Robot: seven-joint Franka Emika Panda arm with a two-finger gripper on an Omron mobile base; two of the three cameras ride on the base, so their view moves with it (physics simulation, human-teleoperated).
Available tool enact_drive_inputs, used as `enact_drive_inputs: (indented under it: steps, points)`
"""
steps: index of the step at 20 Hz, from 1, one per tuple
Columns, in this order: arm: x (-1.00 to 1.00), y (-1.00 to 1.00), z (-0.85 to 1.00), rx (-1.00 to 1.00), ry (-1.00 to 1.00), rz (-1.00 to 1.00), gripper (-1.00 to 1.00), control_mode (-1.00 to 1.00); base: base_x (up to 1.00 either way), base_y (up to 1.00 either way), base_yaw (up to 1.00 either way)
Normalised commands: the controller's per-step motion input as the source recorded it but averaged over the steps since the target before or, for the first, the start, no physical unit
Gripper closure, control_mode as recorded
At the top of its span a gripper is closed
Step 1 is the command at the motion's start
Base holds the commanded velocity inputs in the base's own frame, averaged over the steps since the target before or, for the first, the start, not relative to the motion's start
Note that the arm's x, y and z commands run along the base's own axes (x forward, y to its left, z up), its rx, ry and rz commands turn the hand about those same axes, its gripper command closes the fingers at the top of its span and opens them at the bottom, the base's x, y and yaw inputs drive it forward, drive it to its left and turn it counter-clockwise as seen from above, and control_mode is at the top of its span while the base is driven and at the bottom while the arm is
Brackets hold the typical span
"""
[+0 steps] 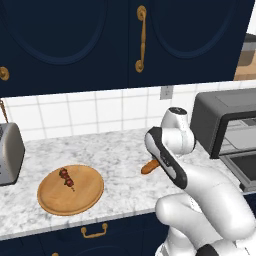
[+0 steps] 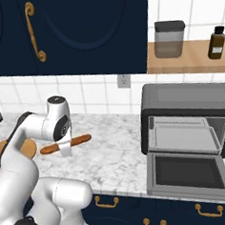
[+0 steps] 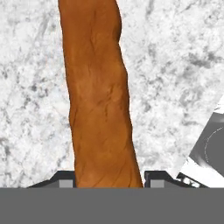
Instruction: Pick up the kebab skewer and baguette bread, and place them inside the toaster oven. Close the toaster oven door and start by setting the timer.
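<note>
**Loaf between the fingers, oven door down**

Seen in the hand view: a golden-brown baguette (image 3: pixel 98 96) running up from between two dark fingertips (image 3: pixel 64 178), one tip at each flank and pressed close against the crust, so clamped on the loaf. Top of the loaf cut off by the upper edge there. Hard to say from that angle whether lifted clear of the marble counter (image 3: pixel 175 78) or resting on it.

From the left base camera, only one end of the baguette (image 1: pixel 149 166) showing, the rest hidden behind the white arm; fingers themselves masked by the wrist. From the right base camera, the baguette (image 2: pixel 78 140) lying roughly level, just above or on the counter (image 2: pixel 113 152), with the gripper (image 2: pixel 65 148) pointing straight down onto its middle and covering that part.

Arm folded low over the counter edge, elbow bent, forearm reaching forward, hand turned downward.

Away to the left, a round wooden board (image 1: pixel 70 189) bearing a short kebab skewer (image 1: pixel 67 179) of dark red chunks, well apart from the loaf; board mostly hidden by the arm in the right base view. At the right, the dark grey toaster oven (image 2: pixel 186 115) with its door (image 2: pixel 188 174) dropped flat and open, tray visible inside, right side clipped by the frame edge. Silver pop-up toaster (image 1: pixel 9 152) half cut off at the far left.
</note>
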Motion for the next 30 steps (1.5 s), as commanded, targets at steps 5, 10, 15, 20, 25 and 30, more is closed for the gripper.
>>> enact_drive_inputs:
  steps: [5,10,15,20,25,30]
  points:
    - [-0.17,-0.38,0.15,0.03,-0.02,-0.11,1.0,-1.0,0.0,0.0,0.0]
    - [-0.36,-0.26,0.14,0.0,-0.07,-0.15,1.0,-1.0,0.0,0.0,0.0]
    - [-0.18,-0.56,0.29,0.01,-0.14,-0.13,1.0,-1.0,0.0,0.0,0.0]
    - [-0.31,-0.73,0.51,0.03,-0.07,-0.11,1.0,-1.0,0.0,0.0,0.0]
    - [-0.19,-0.79,0.32,0.0,-0.02,-0.12,1.0,-1.0,0.0,0.0,0.0]
    - [-0.12,-0.76,0.17,0.0,0.0,-0.11,1.0,-1.0,0.0,0.0,0.0]
